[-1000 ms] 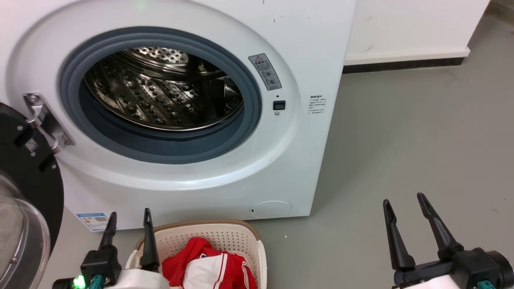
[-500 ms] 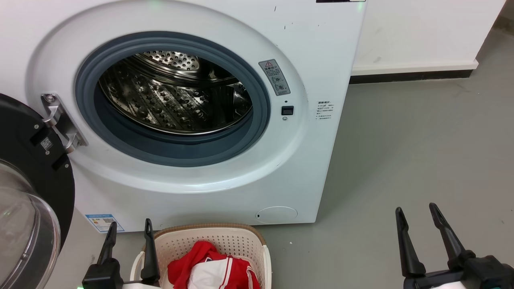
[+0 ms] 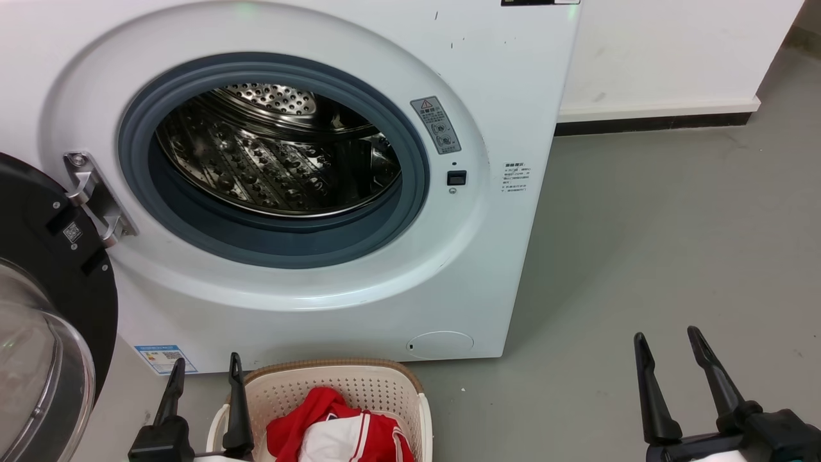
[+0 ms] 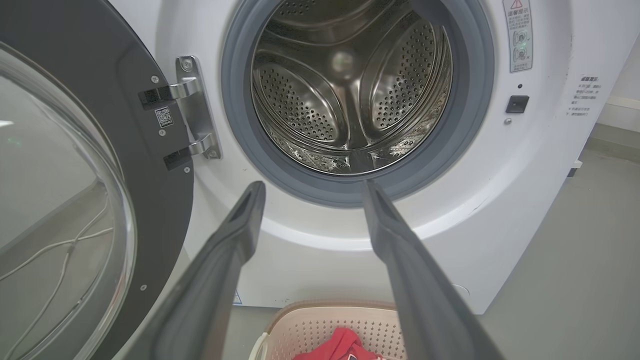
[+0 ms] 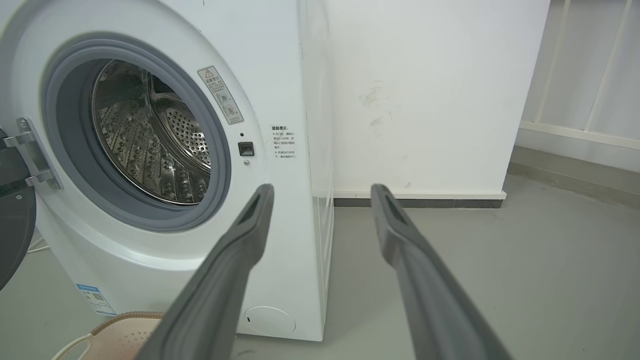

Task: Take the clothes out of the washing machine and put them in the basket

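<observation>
Red-and-white fabric, the clothes [image 3: 340, 431], lies bunched in the basket [image 3: 359, 385], which stands on the floor directly in front of the washing machine [image 3: 500, 77], below its porthole. That position is judged deliberate: a garment lifted out of the porthole needs only a short drop to reach it. The visible garment is crumpled, mostly red, with a white panel edged by thin red stripes. It lies below the brown rim, with nothing draped over the edge.

Drum [image 3: 276, 160]: bare perforated steel in the head view and both wrist views; no fabric seen in the parts on show. The lowest front part, behind the grey seal [image 3: 269, 240], is hidden in the head view.

Door [image 3: 45, 269]: swung wide open on the machine's hinge side, so the porthole is unobstructed.

Left gripper [image 3: 207, 359]: 2 fingers spread, nothing between them, in front of the machine's base, just beside the basket.

Right gripper [image 3: 666, 332]: 2 fingers spread, empty, off the machine's latch side, over bare floor [image 3: 641, 224].

Both are held away from the porthole, which is judged consistent with unloading being complete.
</observation>
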Tool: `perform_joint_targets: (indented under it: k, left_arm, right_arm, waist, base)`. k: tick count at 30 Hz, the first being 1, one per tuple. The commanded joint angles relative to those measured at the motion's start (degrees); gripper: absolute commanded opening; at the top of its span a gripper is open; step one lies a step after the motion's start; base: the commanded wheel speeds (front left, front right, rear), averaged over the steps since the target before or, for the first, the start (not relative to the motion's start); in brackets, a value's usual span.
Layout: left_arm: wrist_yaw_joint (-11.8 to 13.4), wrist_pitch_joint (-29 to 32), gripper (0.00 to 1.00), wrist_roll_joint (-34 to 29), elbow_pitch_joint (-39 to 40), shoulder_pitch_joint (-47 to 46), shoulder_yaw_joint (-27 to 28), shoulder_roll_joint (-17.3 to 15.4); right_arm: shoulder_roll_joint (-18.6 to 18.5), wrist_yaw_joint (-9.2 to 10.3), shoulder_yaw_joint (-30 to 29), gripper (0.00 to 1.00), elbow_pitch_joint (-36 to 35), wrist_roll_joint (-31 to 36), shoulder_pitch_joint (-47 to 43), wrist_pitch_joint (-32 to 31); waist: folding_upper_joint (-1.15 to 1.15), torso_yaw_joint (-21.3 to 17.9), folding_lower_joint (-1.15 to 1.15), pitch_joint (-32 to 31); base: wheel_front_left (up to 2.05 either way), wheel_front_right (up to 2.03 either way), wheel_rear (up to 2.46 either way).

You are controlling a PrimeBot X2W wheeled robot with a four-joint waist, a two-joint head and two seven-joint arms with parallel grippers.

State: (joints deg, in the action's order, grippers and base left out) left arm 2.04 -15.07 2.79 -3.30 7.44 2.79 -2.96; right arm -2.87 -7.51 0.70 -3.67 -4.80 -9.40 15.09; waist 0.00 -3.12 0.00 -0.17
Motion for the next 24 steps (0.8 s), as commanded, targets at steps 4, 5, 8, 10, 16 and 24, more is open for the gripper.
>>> perform_joint_targets:
  k: [4, 5, 8, 10, 16, 24]
  left_arm:
    - [0.4, -0.15, 1.0, 0.69, 0.16, 0.48, 0.08, 0.1]
    - [0.15, 0.01, 0.0, 0.55, -0.2, 0.01, -0.05, 0.03]
    - [0.14, 0.34, 0.0, 0.62, -1.91, 0.33, -0.1, 0.18]
    - [0.0, 0.88, 0.0, 1.83, -2.82, 0.08, 0.18, 0.21]
    - [-0.94, 3.09, 0.0, 10.39, -3.75, -1.46, 0.69, 0.19]
    - [-1.92, 4.97, 0.0, 19.37, -4.29, -2.7, 0.83, 0.17]
  right_arm:
    - [-0.01, 0.04, 0.07, 1.0, -0.26, 0.03, -0.1, 0.11]
    - [0.01, 0.0, 0.05, 0.0, 0.08, 0.01, -0.02, -0.01]
    - [0.04, 0.0, 0.15, 0.0, 1.6, -0.08, -0.28, -0.08]
    - [0.02, 0.0, 0.23, 0.0, 2.11, -1.4, -0.31, -0.24]
    - [-0.65, 0.0, 0.27, 0.0, 3.52, -10.58, 1.25, -1.71]
    - [-1.19, 0.0, 0.24, 0.0, 5.18, -19.96, 3.05, -3.31]
  waist:
    - [0.0, -0.15, 0.0, 0.05]
    - [0.0, -0.16, 0.0, 0.05]
    - [0.0, -0.17, 0.0, 0.05]
    - [0.0, -0.14, 0.0, 0.05]
    - [0.0, 0.04, 0.0, 0.07]
    - [0.0, 0.25, 0.0, 0.09]
  base:
    - [0.0, 0.0, 0.0]
    - [0.0, 0.0, 0.0]
    - [0.0, 0.0, 0.0]
    - [0.0, 0.0, 0.0]
    - [0.0, 0.0, 0.0]
    - [0.0, 0.0, 0.0]
